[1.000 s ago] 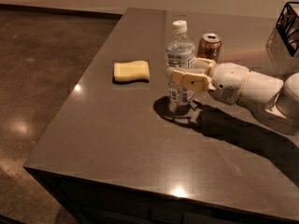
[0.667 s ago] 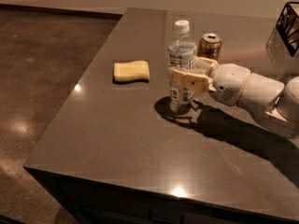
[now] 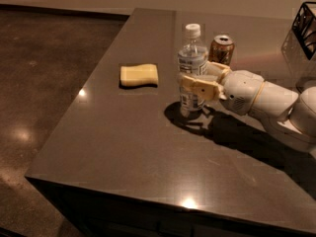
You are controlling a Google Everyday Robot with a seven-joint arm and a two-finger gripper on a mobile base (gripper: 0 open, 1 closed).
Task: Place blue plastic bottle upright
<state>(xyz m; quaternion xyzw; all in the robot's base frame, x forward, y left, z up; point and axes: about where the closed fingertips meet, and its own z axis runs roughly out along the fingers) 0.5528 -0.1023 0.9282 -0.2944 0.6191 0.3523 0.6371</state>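
The blue plastic bottle [image 3: 191,56] is clear with a white cap and a pale label. It stands upright on the dark table [image 3: 148,147], just in front and left of a gold-brown drink can [image 3: 221,48]. My gripper [image 3: 195,75] reaches in from the right and is opening around the bottle's middle. One tan finger [image 3: 197,87] crosses in front of the bottle and the other passes behind it. The bottle's base rests on the table top.
A yellow sponge [image 3: 139,75] lies to the left of the bottle. A black wire basket [image 3: 303,28] stands at the far right edge. The table's left and front edges drop to a polished floor [image 3: 44,93].
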